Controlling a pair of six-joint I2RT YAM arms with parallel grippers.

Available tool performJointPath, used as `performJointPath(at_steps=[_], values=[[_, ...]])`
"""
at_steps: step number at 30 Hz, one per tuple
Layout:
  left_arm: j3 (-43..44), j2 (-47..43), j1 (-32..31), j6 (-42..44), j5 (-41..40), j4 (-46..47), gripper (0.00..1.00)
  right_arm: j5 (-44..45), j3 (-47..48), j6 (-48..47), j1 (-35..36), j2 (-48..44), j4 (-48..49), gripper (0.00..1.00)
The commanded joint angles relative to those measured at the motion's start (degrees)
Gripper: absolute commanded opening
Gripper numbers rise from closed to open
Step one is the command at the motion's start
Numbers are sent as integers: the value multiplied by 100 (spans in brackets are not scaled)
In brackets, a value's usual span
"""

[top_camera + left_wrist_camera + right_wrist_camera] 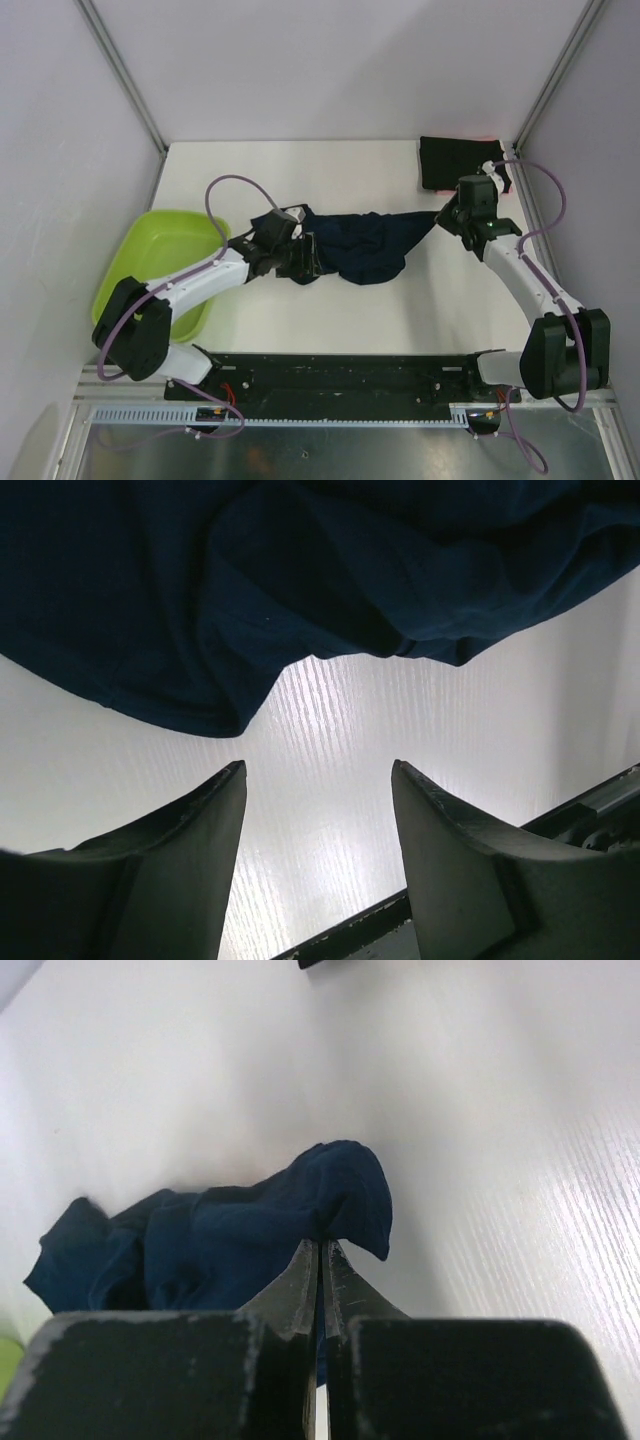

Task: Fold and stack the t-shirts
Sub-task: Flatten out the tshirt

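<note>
A crumpled dark navy t-shirt [360, 245] lies stretched across the middle of the white table. My right gripper [442, 217] is shut on its right end, pinching a fold of navy cloth [335, 1200] between the fingertips. My left gripper [318, 770] is open and empty, its fingers just short of the shirt's hanging edge [200, 695]; in the top view it sits at the shirt's left end [300, 255]. A folded black t-shirt [455, 162] lies at the back right corner, with a red-pink edge [485, 138] showing at its far side.
A lime-green plastic tub [160, 262] stands at the left, beside my left arm. The black base rail [350, 375] runs along the near edge. Grey walls close in the table on three sides.
</note>
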Motion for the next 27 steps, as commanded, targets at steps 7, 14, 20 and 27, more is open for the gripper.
performJointPath(at_steps=[7,14,20,27], values=[[254,378,-36,-265,354,747,63,139,410,-198,53,-179,-491,0],[384,573,-38,-374,-58,949,58,133,486,-212,104,-127,-544,0],[122,466,-40,-649,-693,941,52,192,511,-273,106,-130,-624,0],[235,522,-29,-683,-1042,944,50,204,518,-309,98,-172,-690,0]])
